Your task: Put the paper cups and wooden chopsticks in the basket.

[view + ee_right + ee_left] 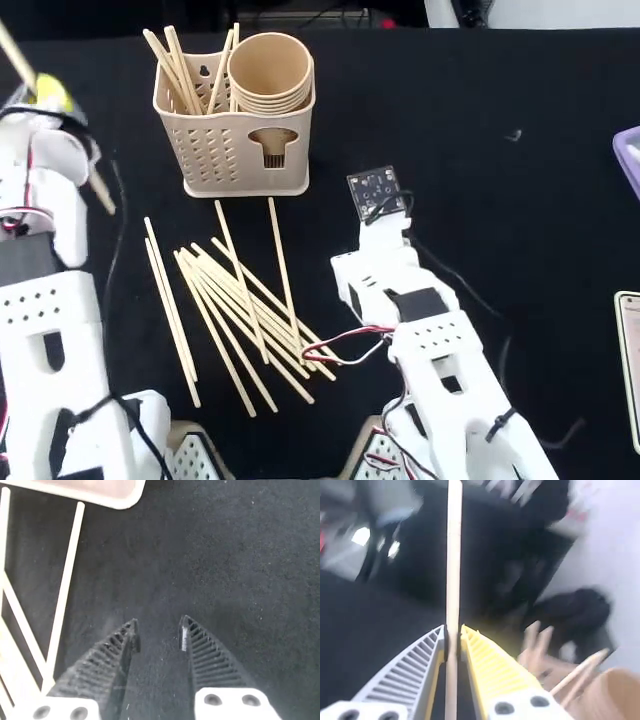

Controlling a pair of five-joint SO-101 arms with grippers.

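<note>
A beige basket (pixel 232 140) stands at the back of the black table with stacked paper cups (pixel 270 72) and several chopsticks (pixel 185 68) inside. More wooden chopsticks (pixel 235 310) lie scattered in front of it. My left gripper (pixel 453 635) is raised at the far left, shut on one chopstick (pixel 453 555) that also shows as a slanted chopstick (pixel 97 185) in the high view. The basket's cup (pixel 615 692) and chopstick ends (pixel 580 672) appear beyond it. My right gripper (pixel 157 632) hangs open over bare cloth, right of the pile, near a chopstick (pixel 65 587) and the basket's base (pixel 112 497).
A purple object (pixel 629 155) sits at the right edge, with a flat light thing (pixel 630 350) below it. Cables (pixel 340 345) trail from the right arm near the pile's end. Black cloth stretches open to the right of the basket.
</note>
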